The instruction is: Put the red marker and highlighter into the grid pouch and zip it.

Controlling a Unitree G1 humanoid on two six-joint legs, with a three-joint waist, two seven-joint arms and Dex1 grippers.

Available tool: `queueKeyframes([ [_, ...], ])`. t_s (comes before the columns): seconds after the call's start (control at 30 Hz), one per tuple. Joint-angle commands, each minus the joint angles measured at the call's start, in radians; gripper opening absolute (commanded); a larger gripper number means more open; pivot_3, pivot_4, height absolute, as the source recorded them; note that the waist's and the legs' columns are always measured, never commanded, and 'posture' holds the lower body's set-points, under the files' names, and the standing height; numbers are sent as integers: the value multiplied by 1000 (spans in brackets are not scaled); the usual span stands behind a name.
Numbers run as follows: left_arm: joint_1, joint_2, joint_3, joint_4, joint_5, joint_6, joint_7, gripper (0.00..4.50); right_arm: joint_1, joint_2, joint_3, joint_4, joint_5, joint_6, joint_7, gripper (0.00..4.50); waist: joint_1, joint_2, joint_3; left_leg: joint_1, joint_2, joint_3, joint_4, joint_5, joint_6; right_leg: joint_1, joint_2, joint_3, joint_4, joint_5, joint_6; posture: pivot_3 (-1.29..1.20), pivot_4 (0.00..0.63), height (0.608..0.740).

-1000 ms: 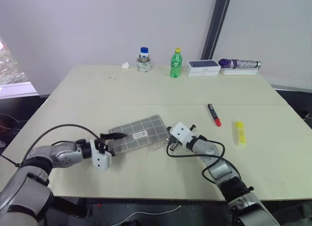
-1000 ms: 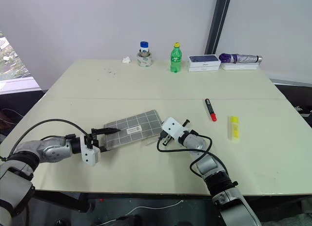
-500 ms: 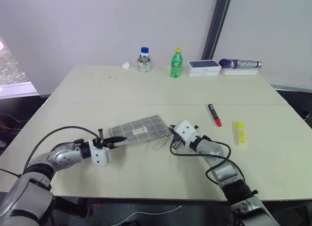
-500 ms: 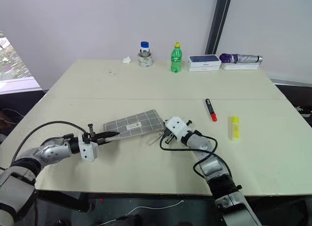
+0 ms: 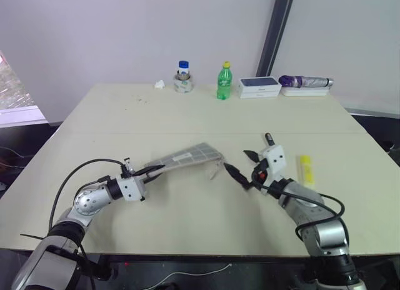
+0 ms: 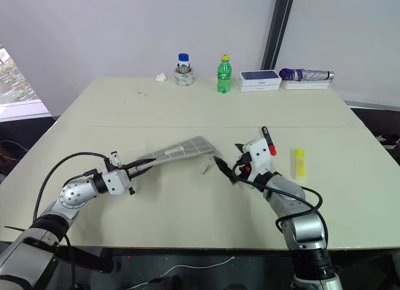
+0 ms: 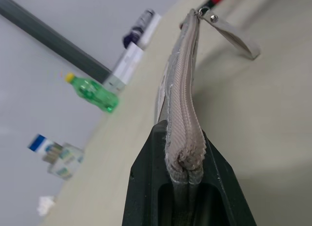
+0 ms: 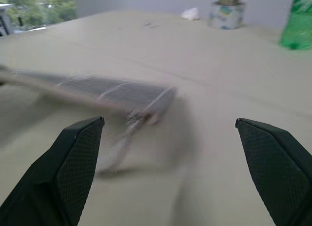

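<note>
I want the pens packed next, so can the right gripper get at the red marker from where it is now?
Probably yes. The right gripper is open and holds nothing, and the red marker lies on bare table just beside that arm, with nothing on it. The arm would need to turn back toward it.

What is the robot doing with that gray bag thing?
The left gripper is pinching one end of the grid pouch and holding it up off the table. The right gripper is wide open beside the pouch's other end, holding nothing. The red marker and the highlighter lie on the table, not packed yet.
</note>
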Motion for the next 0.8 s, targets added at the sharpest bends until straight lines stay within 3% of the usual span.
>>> queueKeyframes([
  [0.03, 17, -9, 46, -90, 19, 25, 30, 0, 4, 70, 36, -10, -19, 15, -84, 4472, 0, 0, 0, 0, 0, 0, 0, 0, 0, 0, 0, 0, 0, 0, 0, 0, 150, 740],
  [0.2, 50, -22, 61, -165, 41, 48, 34, 0, -50, 121, 8, 66, -7, -9, -133, 4472, 2, 0, 0, 0, 0, 0, 0, 1, -1, 0, 0, 0, 0, 0, 0, 0, 150, 740],
  [0.53, 67, -33, 76, -208, 72, 75, 55, 0, -93, 98, 12, 140, -12, -46, -103, 4472, 0, 0, 0, 0, 0, 0, 0, 0, 0, 0, 0, 0, 0, 0, 0, 0, 150, 740],
  [0.63, 64, -35, 78, -213, 74, 81, 57, 0, -96, 115, 21, 154, -14, -46, -102, 3641, 0, 0, 0, 0, 0, 0, 0, 0, 0, 0, 0, 0, 0, 0, 0, 0, 150, 740],
  [0.8, 62, -36, 81, -217, 78, 88, 62, 0, -110, 123, 8, 173, -3, -59, -85, 1079, 2, 0, 0, 0, 0, 0, 0, 0, 1, 0, 0, 0, 0, 0, 0, 0, 150, 740],
])
